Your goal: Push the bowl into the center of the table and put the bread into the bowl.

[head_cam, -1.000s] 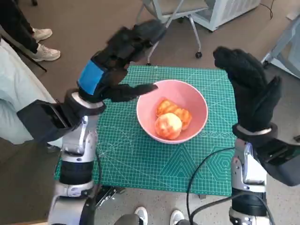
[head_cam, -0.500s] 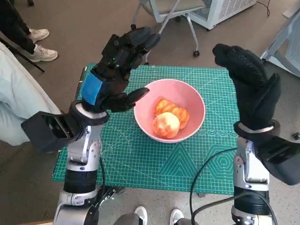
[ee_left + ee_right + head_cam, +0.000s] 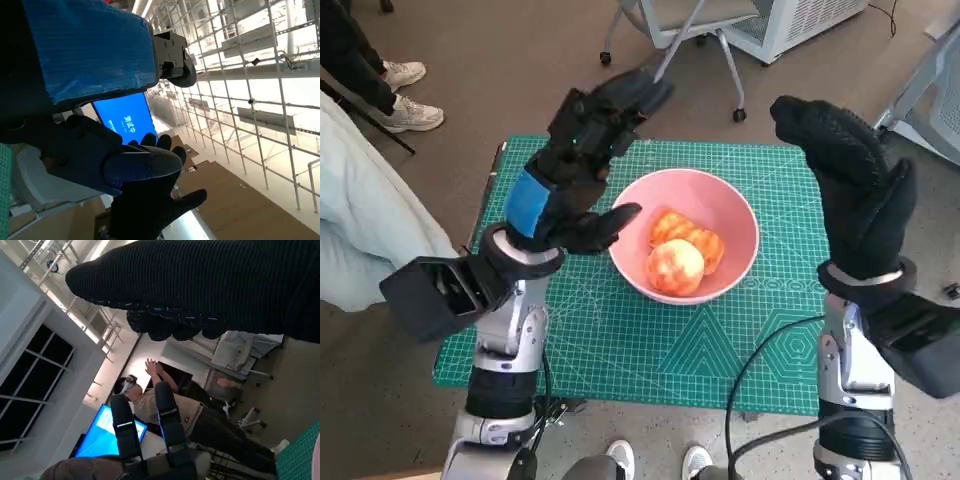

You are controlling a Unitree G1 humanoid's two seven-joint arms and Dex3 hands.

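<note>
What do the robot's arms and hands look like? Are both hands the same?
No, they differ. The left hand is black hard plastic with a patch of blue tape over its back. The right hand wears a black knitted glove. Both forearms are pale silvery tubes with black boxy parts at the wrists, and a black cable loops beside the right forearm.

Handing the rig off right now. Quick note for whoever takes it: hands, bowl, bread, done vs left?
Left hand: open, holds nothing, raised beside the pink bowl, not touching it.
Right hand: open, empty, raised on the bowl's other side.
Bowl: sits about mid-table on the green cutting mat.
Bread: pieces already lie inside the bowl.
Done: bowl looks centred, bread is in.
Left: probably nothing but lowering both arms; check that the bowl's centring is good enough.
</note>
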